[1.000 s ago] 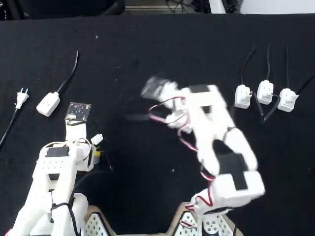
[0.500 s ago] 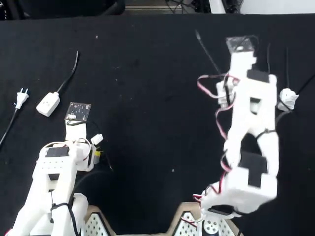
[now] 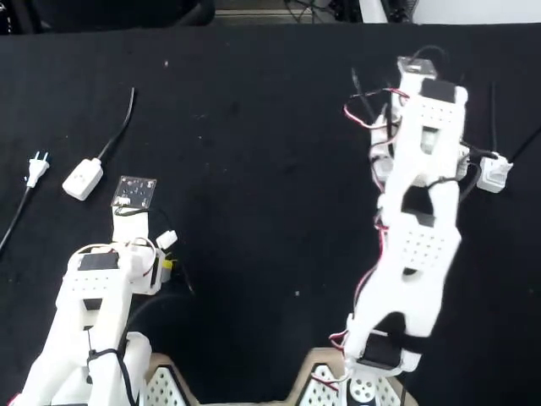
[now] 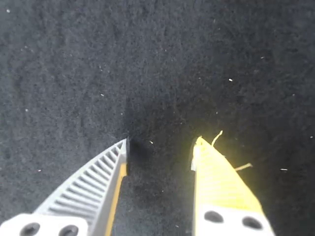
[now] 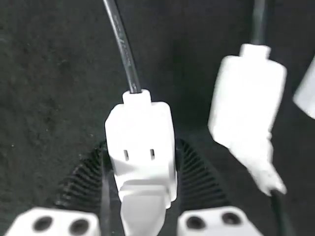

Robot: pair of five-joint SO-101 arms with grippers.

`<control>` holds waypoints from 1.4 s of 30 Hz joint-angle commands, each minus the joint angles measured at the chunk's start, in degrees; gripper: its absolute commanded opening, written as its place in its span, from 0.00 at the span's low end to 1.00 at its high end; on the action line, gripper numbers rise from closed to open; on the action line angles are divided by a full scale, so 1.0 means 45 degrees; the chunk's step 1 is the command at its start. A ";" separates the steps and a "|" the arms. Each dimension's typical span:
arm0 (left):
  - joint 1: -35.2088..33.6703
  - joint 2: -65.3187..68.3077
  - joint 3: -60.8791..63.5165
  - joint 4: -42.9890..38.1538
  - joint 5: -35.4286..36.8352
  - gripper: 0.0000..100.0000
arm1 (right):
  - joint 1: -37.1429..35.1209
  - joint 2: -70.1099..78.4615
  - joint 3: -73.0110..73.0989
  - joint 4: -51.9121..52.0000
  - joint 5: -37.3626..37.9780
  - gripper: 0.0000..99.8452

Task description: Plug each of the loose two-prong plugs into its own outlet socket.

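Loose plug [image 3: 35, 167] and a nearby socket [image 3: 82, 179] lie apart, not joined, at the far left of the black table [image 3: 254, 110]. The right arm [image 3: 418, 245] is extended to the table's far right side. The left arm [image 3: 93, 296] sits folded at the near left. The right gripper [image 5: 141, 147] is clamped on a white outlet socket [image 5: 142, 142], with a ribbed finger against each flank and its two slots facing the wrist camera. A neighbouring socket [image 5: 248, 98] lies just beside it, not touching. A black cable [image 5: 120, 44] leads away from the outlet socket. The left gripper [image 4: 160, 145] is about half open over bare cloth and holds nothing.
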 commanded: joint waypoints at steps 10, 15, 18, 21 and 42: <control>0.0010 -0.0020 -0.0029 0.0098 0.0000 0.21 | -0.0156 0.3624 -0.6300 0.1250 -0.2032 0.08; 0.0010 -0.0020 -0.0029 0.0098 0.0000 0.21 | -0.0195 0.3897 -0.6359 0.1446 -0.2090 0.20; 0.0010 -0.0020 -0.0029 0.0098 0.0000 0.21 | -0.0195 0.3390 -0.6339 0.1446 -0.2090 0.21; 0.0010 -0.0020 -0.0029 0.0078 0.0000 0.21 | -0.0215 0.2530 -0.6300 0.1465 -0.2090 0.21; 0.0010 -0.0020 -0.0029 0.0039 0.0000 0.21 | -0.0879 -0.6789 -0.3604 0.1504 -0.2110 0.21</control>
